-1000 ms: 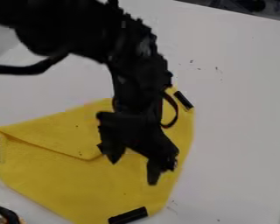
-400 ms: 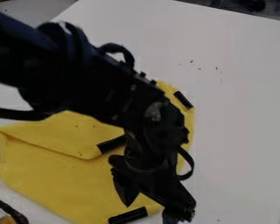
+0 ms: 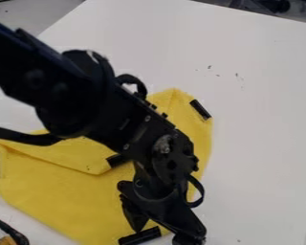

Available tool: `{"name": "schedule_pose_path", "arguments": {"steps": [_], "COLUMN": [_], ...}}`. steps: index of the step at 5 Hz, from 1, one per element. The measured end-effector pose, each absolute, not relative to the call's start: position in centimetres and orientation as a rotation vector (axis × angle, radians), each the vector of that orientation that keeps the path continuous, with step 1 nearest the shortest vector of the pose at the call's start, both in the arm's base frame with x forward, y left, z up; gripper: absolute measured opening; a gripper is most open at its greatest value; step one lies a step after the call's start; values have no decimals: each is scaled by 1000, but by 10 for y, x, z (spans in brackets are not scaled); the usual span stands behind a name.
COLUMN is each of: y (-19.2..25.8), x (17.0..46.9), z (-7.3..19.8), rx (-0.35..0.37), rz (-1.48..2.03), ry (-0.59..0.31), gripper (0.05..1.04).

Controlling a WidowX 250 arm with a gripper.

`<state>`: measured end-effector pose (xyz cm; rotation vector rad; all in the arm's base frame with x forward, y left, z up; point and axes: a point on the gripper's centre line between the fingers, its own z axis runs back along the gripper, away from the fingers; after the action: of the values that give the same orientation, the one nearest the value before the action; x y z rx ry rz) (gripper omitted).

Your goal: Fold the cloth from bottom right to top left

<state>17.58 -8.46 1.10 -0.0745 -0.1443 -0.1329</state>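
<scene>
My gripper point(image 3: 160, 229) hangs over the cloth's bottom right corner, its two fingers spread apart around the black strip point(image 3: 139, 236) there. Whether the fingertips touch the cloth I cannot tell. The yellow cloth point(image 3: 66, 196) lies on the white table, with one flap point(image 3: 60, 152) folded over from its upper side. That flap's tip bears another black strip point(image 3: 117, 160), partly behind the arm. More black strips mark the cloth's left corner and its upper right corner. The arm hides much of the cloth's middle and right part.
A black and orange object point(image 3: 8, 233) lies at the lower left, close to the cloth. The white tabletop point(image 3: 257, 129) extends to the right of the cloth, and dark things stand beyond its far edge at the top right.
My gripper has moved down from the cloth's middle to its bottom corner, then slightly back left in the last moment. The cloth lies as before.
</scene>
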Motion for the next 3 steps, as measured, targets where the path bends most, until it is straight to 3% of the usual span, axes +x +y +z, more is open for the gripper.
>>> {"name": "schedule_pose_path", "arguments": {"steps": [2, 3], "y": [-81, -80], "x": [179, 180], "z": [8, 6], "rx": [-98, -119], "rz": [-137, -107], "ry": [-162, -172], "gripper": [946, 663]}}
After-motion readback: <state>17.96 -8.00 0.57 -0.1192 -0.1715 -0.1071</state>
